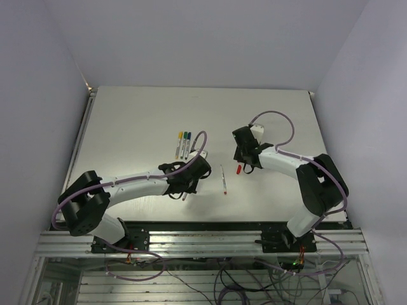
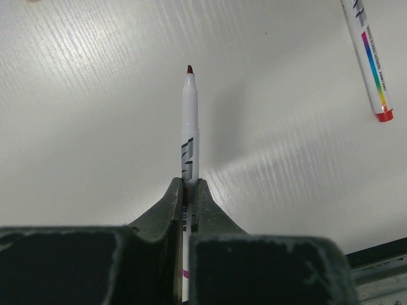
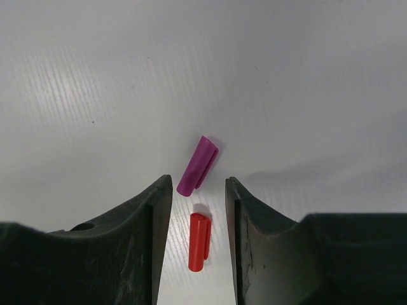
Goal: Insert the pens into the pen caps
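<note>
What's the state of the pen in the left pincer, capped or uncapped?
Uncapped: the pen sticks out of the shut left pincer with its dark tip bare.

I work in a robotics lab cell. My white-and-black left arm (image 1: 137,183) and right arm (image 1: 286,164) are bolted to a ribbed aluminium rail (image 1: 203,241) edging a flat white table (image 1: 140,114), boxed in by plain white walls (image 1: 203,32), with tangled wiring (image 1: 222,277) below.

**Two caps lie loose**

Three pens (image 1: 183,145) with yellow, green and blue ends lie side by side. A red-ended pen (image 1: 223,179) lies alone. The left gripper (image 2: 189,185) clamps a dark-tipped pen (image 2: 190,121). The purple cap (image 3: 198,165) and red cap (image 3: 199,241) lie near each other, not touching.
</note>
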